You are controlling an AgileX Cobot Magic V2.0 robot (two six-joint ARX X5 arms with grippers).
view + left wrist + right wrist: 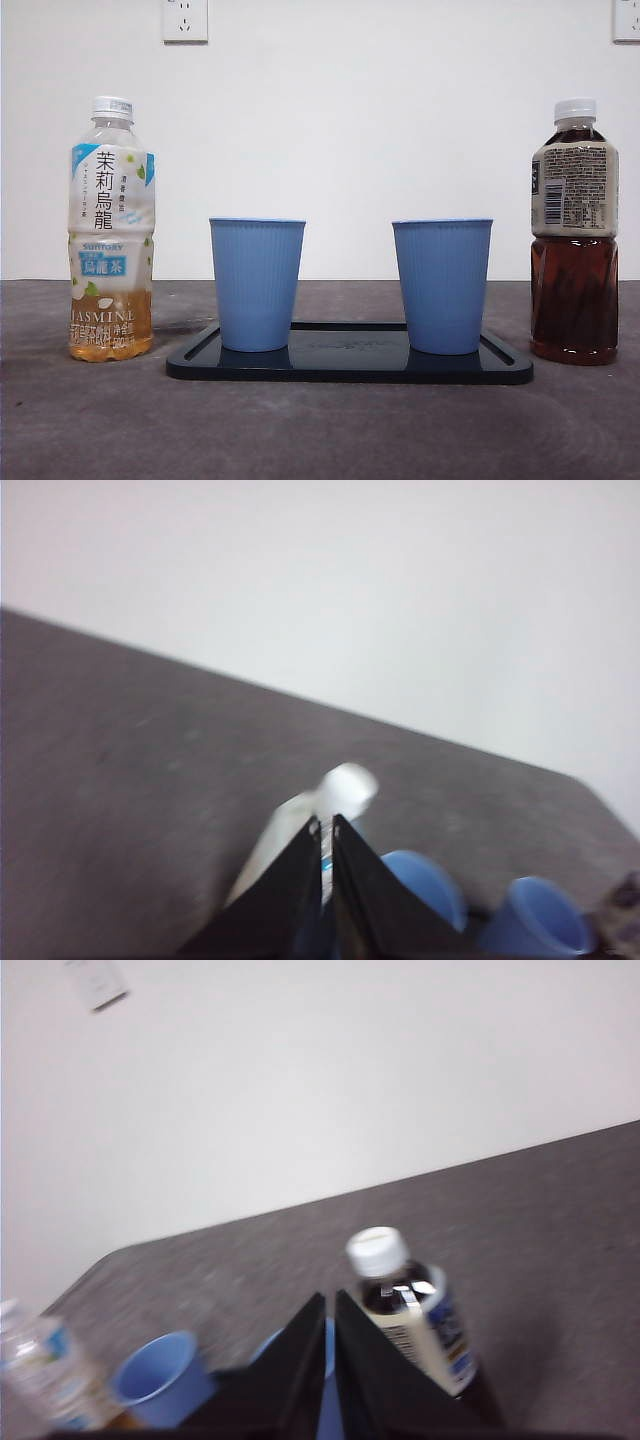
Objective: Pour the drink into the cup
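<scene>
A jasmine tea bottle (111, 230) with a white cap and a little pale tea stands at the left. A dark tea bottle (574, 240) with a white cap stands at the right. Two blue ribbed cups (257, 285) (442, 285) stand upright on a black tray (350, 366) between them. No arm shows in the front view. My left gripper (327, 822) is shut and empty, high above the jasmine bottle (345, 786). My right gripper (330, 1298) is shut and empty, high beside the dark bottle (405, 1310).
The grey table (320, 430) meets a white wall with two sockets (185, 20). In the left wrist view both cups (425, 880) (535, 930) show. In the right wrist view both cups (155, 1375) and the jasmine bottle (40, 1370) show.
</scene>
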